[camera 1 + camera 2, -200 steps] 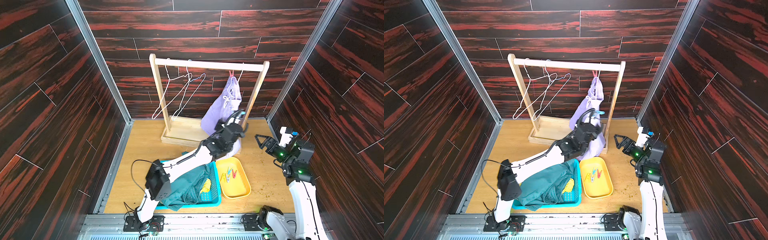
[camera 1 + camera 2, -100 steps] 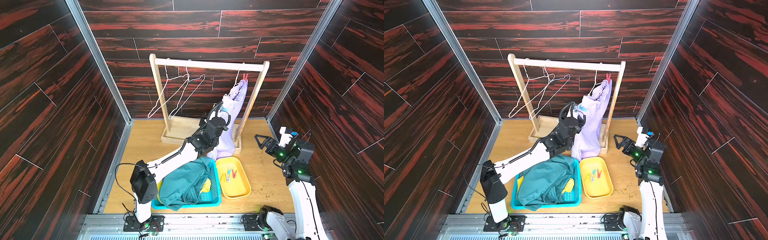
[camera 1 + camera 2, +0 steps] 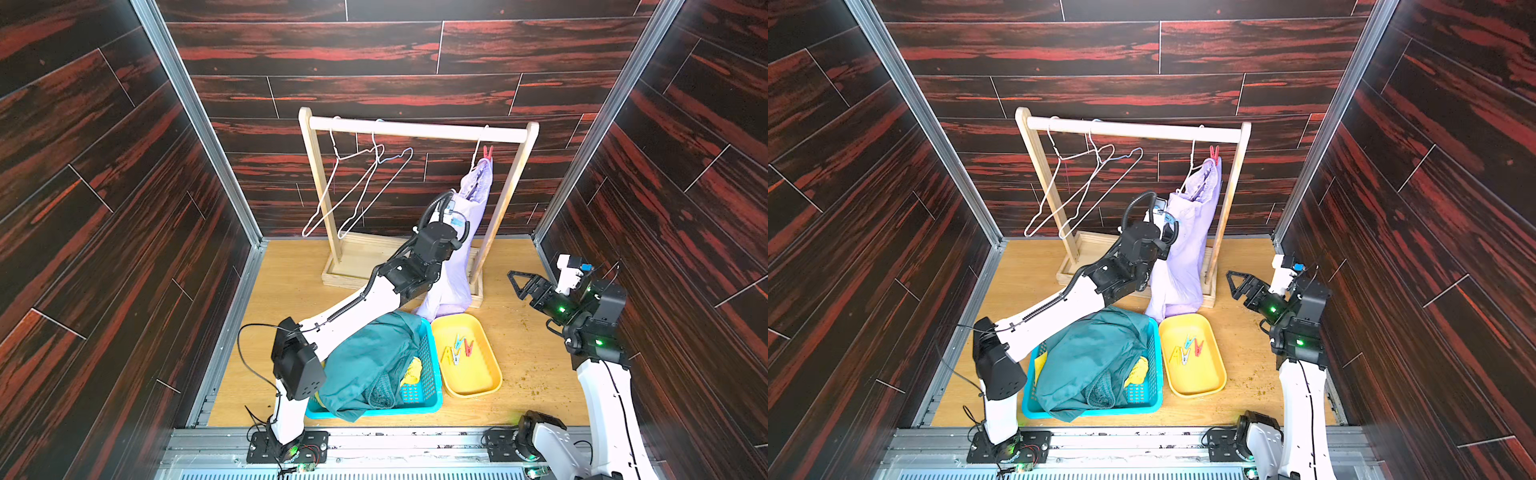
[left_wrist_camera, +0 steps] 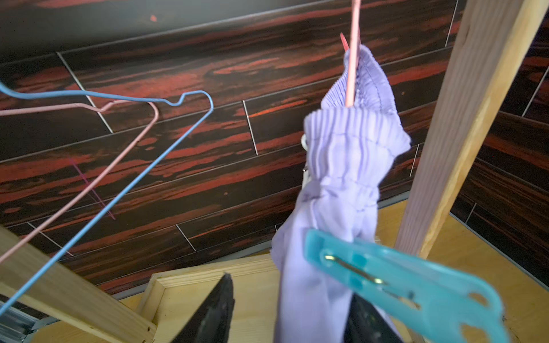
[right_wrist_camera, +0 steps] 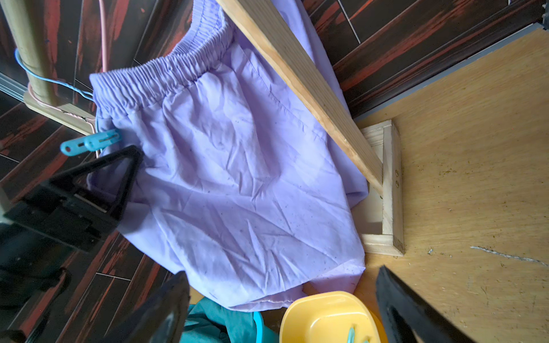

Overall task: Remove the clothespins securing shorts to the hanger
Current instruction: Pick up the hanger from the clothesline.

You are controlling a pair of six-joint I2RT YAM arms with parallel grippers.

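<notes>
The right gripper, at 4 o'clock above the table in both top views, is fully spread and empty. The left gripper is raised at the lavender shorts, its fingers partly apart with fabric hanging between them. The blue clothespin lies across one finger; whether it is pinched cannot be told. If cloth is caught with the peg, the shorts are likely to be dragged and the pink hanger swung or unhooked. If the peg is squeezed off-centre, it may spring away from the shorts. The red clothespin, at 12 o'clock of the shorts, pins the waistband to the hanger.

At 7 o'clock of the lavender shorts, the blue basket holds the teal shorts and yellow shorts. Loose pegs lie in the tray at 6 o'clock. Approach is restricted by the rack upright, close at 3 o'clock. The empty hangers at 10 o'clock hang close together
</notes>
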